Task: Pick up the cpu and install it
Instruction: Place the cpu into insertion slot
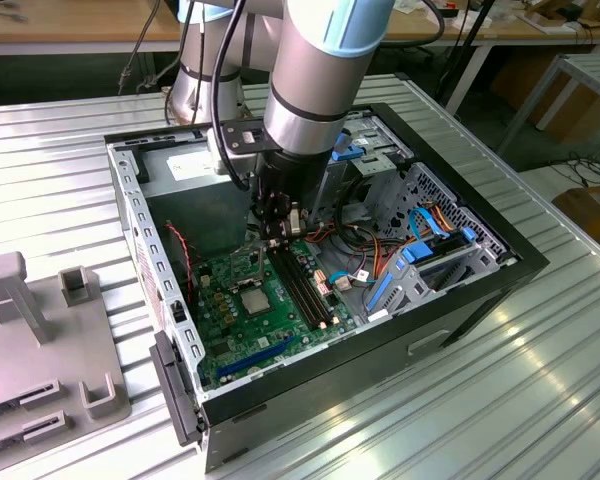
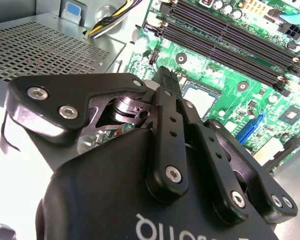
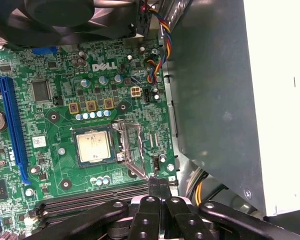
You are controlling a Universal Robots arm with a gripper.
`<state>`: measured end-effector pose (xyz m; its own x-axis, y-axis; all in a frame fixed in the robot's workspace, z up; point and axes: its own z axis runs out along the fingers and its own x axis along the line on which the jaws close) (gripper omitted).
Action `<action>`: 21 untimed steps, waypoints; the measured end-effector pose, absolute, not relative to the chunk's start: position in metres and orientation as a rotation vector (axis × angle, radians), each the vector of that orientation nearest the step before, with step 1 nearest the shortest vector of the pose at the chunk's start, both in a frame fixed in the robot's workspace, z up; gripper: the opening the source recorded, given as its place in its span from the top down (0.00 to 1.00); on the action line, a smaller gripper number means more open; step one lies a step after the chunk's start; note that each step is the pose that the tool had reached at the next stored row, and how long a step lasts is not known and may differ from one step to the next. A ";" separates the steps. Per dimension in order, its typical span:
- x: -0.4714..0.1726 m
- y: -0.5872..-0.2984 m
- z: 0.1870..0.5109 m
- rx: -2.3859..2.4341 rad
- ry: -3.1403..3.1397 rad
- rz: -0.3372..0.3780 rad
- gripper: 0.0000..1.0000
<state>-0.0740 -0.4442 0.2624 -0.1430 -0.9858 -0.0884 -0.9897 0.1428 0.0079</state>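
Here, the gripper point(image 3: 159, 186), fingers pressed together and holding nothing, hovers just above the green motherboard point(image 3: 65, 65) near the cpu point(image 3: 93, 148), which lies flat in its socket with the retention frame point(image 3: 132, 150) open beside it.

The computer case point(image 1: 460, 300) lies open on the worktop point(image 1: 540, 400), the motherboard point(image 1: 230, 330) flat inside it. The cpu point(image 3: 93, 146) sits in its socket on that board, with the memory slots point(image 1: 305, 285) beside it toward the exterior view's right. My hand point(image 1: 280, 232) hangs above the board, near the slots' far end.
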 end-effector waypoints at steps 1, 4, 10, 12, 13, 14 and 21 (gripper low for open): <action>-0.074 -0.444 0.262 -2.015 2.327 0.098 0.89; -0.074 -0.445 0.262 -2.015 2.327 0.098 0.89; -0.074 -0.446 0.262 -2.015 2.327 0.098 0.89; -0.074 -0.447 0.262 -2.015 2.327 0.098 0.89; -0.074 -0.447 0.262 -2.015 2.327 0.098 0.89; -0.074 -0.447 0.262 -2.015 2.327 0.098 0.89; -0.074 -0.449 0.262 -2.015 2.327 0.099 0.89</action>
<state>-0.0740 -0.4488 0.2625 -0.1430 -0.9858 -0.0883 -0.9897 0.1428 0.0080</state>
